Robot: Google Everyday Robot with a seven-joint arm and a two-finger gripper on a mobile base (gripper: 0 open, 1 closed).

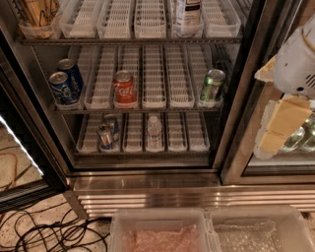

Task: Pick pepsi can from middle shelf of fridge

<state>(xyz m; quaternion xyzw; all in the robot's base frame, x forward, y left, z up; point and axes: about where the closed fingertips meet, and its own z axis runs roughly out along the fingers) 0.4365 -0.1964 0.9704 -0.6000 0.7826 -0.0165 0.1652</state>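
At the far left, the fridge (172,199) has its black-framed glass door (34,142) swung open, and black cables (44,231) lie tangled on the floor below it. On the middle shelf (179,78), the pepsi can (61,88) stands upright at the front of the leftmost white lane tray, with a second blue can (72,74) just behind it in the same lane (the two look to be touching, though that is hard to judge). Two lanes to the right stands a red Coca-Cola can (124,87), upright and well apart from the blue pair. A green can (212,86) stands in the rightmost lane of the same shelf, near the door frame.

On the shelf below, two small cans (106,134) sit one behind the other at the left, and a clear bottle (154,130) stands near the middle. Above, a white container (187,15) rests on the top shelf.

Two clear plastic bins (157,231) sit side by side on the floor in front of the steel base.

At the right edge, the gripper (278,125) hangs outside the fridge, in front of the closed right-hand glass door and well apart from the pepsi can; the jaws are open.
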